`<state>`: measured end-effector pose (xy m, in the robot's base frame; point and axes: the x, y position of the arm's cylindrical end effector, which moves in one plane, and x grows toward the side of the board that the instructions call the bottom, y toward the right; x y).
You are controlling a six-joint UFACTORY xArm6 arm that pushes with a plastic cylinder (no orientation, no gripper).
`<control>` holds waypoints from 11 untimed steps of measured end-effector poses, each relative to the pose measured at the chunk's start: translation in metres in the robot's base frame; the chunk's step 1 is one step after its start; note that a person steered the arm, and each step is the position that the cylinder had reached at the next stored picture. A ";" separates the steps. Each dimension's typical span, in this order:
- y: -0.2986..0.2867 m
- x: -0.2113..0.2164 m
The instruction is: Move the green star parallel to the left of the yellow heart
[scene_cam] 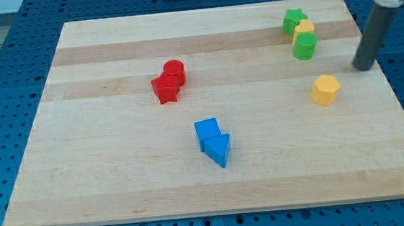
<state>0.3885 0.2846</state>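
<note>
The green star [293, 19] lies near the view's top right of the wooden board [120, 177]. A yellow block [305, 27], probably the heart and partly hidden, touches the star's lower right side. A green cylinder [304, 46] sits just below the yellow block, touching it. The three form a tight diagonal cluster. My tip [363, 68] rests on the board near its right edge. It is to the right of and slightly below the cluster, well apart from it.
A yellow hexagon-like block [325, 89] lies below the cluster, to the lower left of my tip. A red cylinder [174, 71] and a red star [165, 89] touch near the board's middle. A blue cube [207, 131] and a blue triangle [219, 150] touch below them.
</note>
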 end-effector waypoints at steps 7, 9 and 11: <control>-0.071 -0.124; -0.194 -0.122; -0.230 -0.122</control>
